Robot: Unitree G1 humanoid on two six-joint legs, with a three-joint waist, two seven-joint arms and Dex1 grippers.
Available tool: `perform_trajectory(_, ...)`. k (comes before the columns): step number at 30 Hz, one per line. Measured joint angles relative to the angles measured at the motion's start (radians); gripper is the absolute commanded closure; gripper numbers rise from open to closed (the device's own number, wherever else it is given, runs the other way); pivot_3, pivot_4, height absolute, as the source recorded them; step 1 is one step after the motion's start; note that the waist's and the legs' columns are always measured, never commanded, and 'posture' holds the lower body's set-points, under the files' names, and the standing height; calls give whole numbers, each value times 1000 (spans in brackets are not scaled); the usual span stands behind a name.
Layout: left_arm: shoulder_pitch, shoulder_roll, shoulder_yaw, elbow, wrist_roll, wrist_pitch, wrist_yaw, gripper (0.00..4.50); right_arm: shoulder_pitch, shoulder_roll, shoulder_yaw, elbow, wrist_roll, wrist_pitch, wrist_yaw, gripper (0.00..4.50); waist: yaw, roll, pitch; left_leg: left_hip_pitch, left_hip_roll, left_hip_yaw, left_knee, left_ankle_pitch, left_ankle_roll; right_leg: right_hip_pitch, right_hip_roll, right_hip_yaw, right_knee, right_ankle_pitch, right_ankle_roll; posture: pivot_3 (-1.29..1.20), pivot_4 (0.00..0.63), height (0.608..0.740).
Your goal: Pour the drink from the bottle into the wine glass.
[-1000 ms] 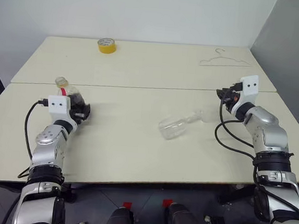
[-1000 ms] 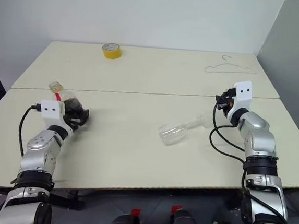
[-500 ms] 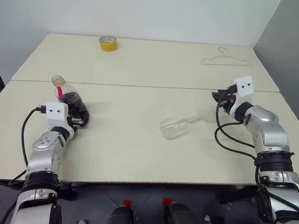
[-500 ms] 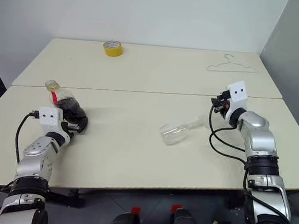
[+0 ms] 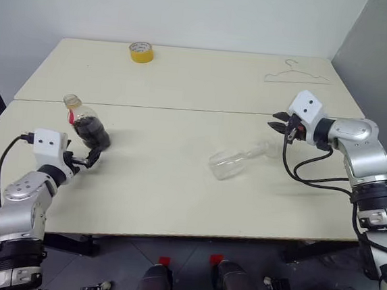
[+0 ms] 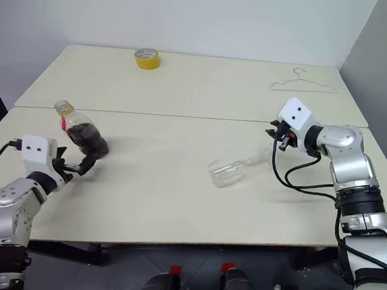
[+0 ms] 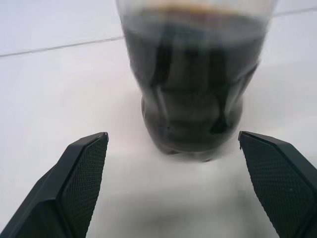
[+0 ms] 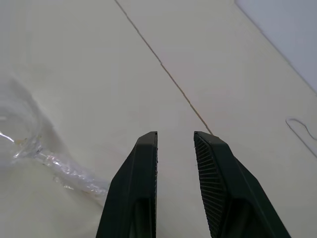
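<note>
The bottle (image 5: 87, 125) with dark drink and a yellow cap stands on the left of the near table. My left gripper (image 5: 89, 157) is open just in front of it, on my side; its fingers (image 7: 81, 171) flank the base of the bottle (image 7: 193, 84) without touching it. The wine glass (image 5: 229, 165) lies on its side in the middle of the table, foot toward the right. My right gripper (image 5: 277, 122) hovers just past that foot, its fingers (image 8: 143, 173) a narrow gap apart with nothing between them. The wine glass (image 8: 29, 134) shows beside them.
A yellow tape roll (image 5: 140, 51) sits at the far edge of the back table, and a wire hanger (image 5: 298, 74) lies at its far right. A seam (image 5: 183, 110) runs between the two tables. A grey wall (image 5: 384, 60) stands close on the right.
My left gripper has drawn back off the bottle, which went from tilted to standing. My right gripper has rolled and shifted left toward the lying glass.
</note>
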Motion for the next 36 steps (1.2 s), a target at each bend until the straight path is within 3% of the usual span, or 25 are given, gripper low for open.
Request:
perform_trajectory(9,49,1,3,-73,-8,51,-4,0,-29,7,28,38,-14,-6,98,11,4,0,0,0,0,1,0,0,0,0,-1,0,0,0,0,0,150,740)
perform_trajectory(14,103,48,45,-128,-52,81,-71,0,-36,-36,57,22,-21,-36,216,11,5,0,3,0,0,1,0,0,0,-1,-1,0,0,-1,0,0,150,740)
perform_trajectory(18,188,169,134,-284,-221,210,-254,0,-98,-93,88,10,-53,-108,317,11,2,0,6,0,1,1,0,0,0,-2,-2,0,0,-2,-2,0,150,740)
perform_trajectory(22,242,293,112,-475,-351,345,-417,0,-142,-98,168,29,-120,-205,410,11,1,1,7,1,1,1,0,0,0,-1,-2,-1,0,-4,-6,0,150,740)
perform_trajectory(27,173,321,-113,-593,-317,405,-418,0,-162,-25,259,147,-198,-311,444,11,4,2,8,1,-1,2,3,0,0,0,-1,0,2,-2,-2,0,150,740)
perform_trajectory(33,86,248,-299,-629,-268,430,-349,0,-250,46,286,319,-279,-403,402,11,4,1,10,1,-1,1,3,0,0,0,0,0,4,-1,-2,0,150,740)
perform_trajectory(36,72,229,-322,-638,-258,442,-331,0,-277,83,293,404,-316,-444,367,626,4,1,10,1,0,0,2,0,0,0,0,0,4,-2,-3,0,150,740)
